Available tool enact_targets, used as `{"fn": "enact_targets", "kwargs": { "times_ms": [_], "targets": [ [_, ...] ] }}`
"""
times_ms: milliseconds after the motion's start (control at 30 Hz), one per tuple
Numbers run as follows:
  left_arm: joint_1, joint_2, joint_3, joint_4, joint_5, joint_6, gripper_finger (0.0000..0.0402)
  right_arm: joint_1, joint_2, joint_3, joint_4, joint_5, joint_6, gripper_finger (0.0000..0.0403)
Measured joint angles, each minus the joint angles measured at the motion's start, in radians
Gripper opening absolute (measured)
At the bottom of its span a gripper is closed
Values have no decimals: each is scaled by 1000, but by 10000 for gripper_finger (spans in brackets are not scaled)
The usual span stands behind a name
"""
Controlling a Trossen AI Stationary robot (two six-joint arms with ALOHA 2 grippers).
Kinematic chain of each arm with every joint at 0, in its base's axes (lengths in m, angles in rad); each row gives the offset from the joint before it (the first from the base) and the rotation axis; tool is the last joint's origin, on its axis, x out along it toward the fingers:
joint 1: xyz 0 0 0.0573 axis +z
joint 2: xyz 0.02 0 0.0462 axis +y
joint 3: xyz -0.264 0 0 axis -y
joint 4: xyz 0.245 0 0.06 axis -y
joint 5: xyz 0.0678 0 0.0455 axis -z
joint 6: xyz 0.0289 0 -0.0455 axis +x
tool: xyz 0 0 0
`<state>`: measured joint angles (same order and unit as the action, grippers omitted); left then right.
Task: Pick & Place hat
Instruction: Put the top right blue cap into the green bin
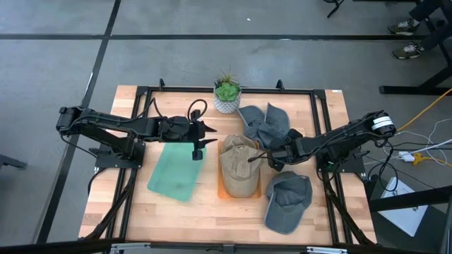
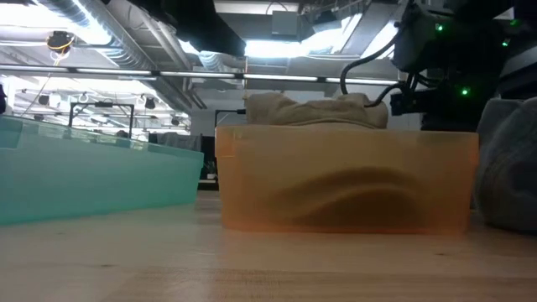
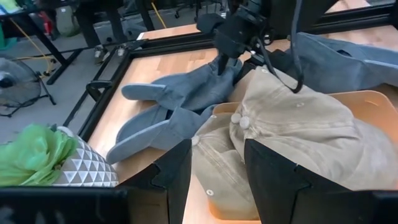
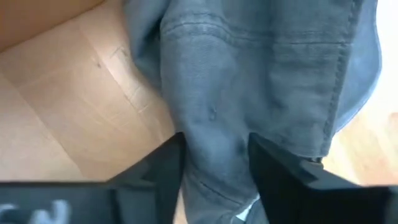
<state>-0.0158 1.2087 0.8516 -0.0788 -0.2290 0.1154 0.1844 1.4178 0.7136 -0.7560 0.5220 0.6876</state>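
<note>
Two tan hats [image 1: 239,166] lie heaped in an orange bin [image 1: 224,192] at mid-table; in the low view the tan hats [image 2: 310,109] rise over the orange bin's rim [image 2: 344,180]. Grey hats [image 1: 263,123] lie on the table beyond the bin. My right gripper [image 1: 270,156] sits at their near end, closing on grey cloth [image 4: 249,74]. My left gripper [image 1: 203,139] hovers open at the right edge of a green bin [image 1: 176,173] and touches nothing; in its wrist view, the left gripper [image 3: 217,149] faces the tan hats [image 3: 298,118]. My right gripper [image 3: 231,53] is closing on a bunched part of a grey hat [image 4: 214,124] between its two fingers [image 4: 165,165]. It comes in from the table's right side, slanting down. The cloth rises to the fingers, and the rest of the hat [image 3: 180,99] lies spread on the table.
Another grey hat [image 1: 288,201] lies on the table near the front right. A potted plant [image 1: 227,95] stands at the far edge. A black frame [image 1: 141,95] borders the wooden table. The green bin [image 2: 84,172] stands left of the orange bin.
</note>
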Motion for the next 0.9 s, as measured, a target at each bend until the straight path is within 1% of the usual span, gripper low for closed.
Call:
{"fn": "enact_targets", "kwargs": {
  "times_ms": [233, 267, 300, 433, 533, 700, 900],
  "targets": [
    [0, 0, 0, 0, -15, 2, 143, 0, 0, 0, 10, -3, 58, 38],
    [0, 0, 0, 0, -15, 2, 143, 0, 0, 2, 9, -7, 64, 20],
    [0, 0, 0, 0, -15, 2, 143, 0, 0, 7, 6, -17, 64, 12],
    [0, 0, 0, 0, -15, 2, 143, 0, 0, 53, -12, -37, 61, 18],
    [0, 0, 0, 0, -14, 2, 143, 0, 0, 113, -83, -34, 51, 10],
    [0, 0, 0, 0, -13, 2, 143, 0, 0, 240, -254, 14, 52, 12],
    [0, 0, 0, 0, -15, 18, 143, 1, 0, 425, -495, 119, 87, 6]
  ]
}}
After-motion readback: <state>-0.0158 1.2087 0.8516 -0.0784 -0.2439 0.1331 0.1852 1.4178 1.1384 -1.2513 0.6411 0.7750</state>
